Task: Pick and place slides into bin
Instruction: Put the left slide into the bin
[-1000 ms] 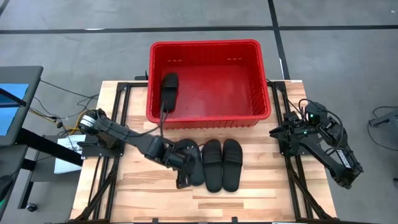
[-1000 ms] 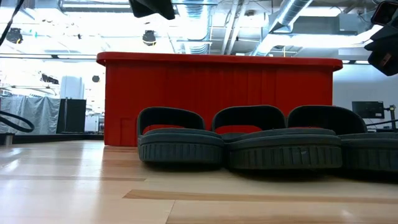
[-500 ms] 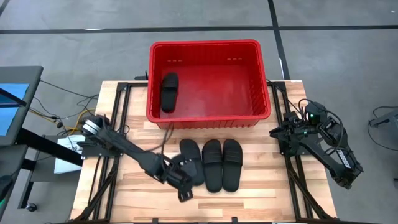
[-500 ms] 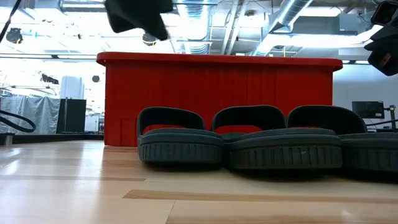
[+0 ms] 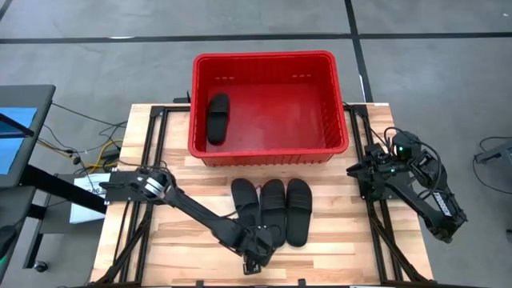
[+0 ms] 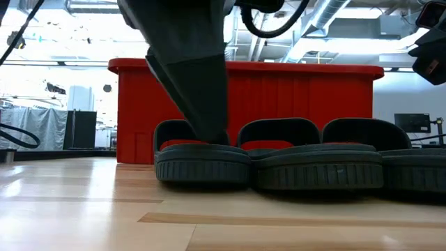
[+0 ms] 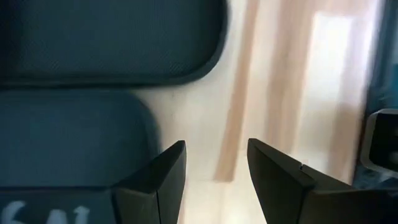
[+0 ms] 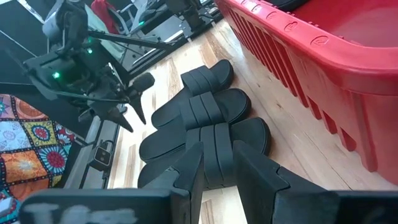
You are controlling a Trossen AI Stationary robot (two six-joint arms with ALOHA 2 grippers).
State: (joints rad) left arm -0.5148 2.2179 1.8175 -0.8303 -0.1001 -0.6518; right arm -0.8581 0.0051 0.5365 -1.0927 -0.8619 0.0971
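Note:
One black slide (image 5: 218,118) lies in the red bin (image 5: 272,58) by its left wall. Three more black slides lie side by side on the wooden table in front of the bin: left (image 5: 245,204), middle (image 5: 272,206), right (image 5: 298,210). They also show in the low view (image 6: 202,164) and in the right wrist view (image 8: 199,109). My left gripper (image 5: 256,256) is open and low over bare wood, just near of the left and middle slides' near ends (image 7: 214,177). My right gripper (image 5: 358,172) waits at the table's right edge, slightly open (image 8: 217,165).
The bin's front wall (image 6: 244,104) stands right behind the three slides. Dark frame rails run along the table's left (image 5: 152,152) and right (image 5: 376,224) sides. Bare wood (image 5: 336,256) lies near of the slides and to their right.
My left gripper has gone from above the left slide toward the table's near edge and a little to the right, and has come down low in front of the slides. The slides have stayed in place.

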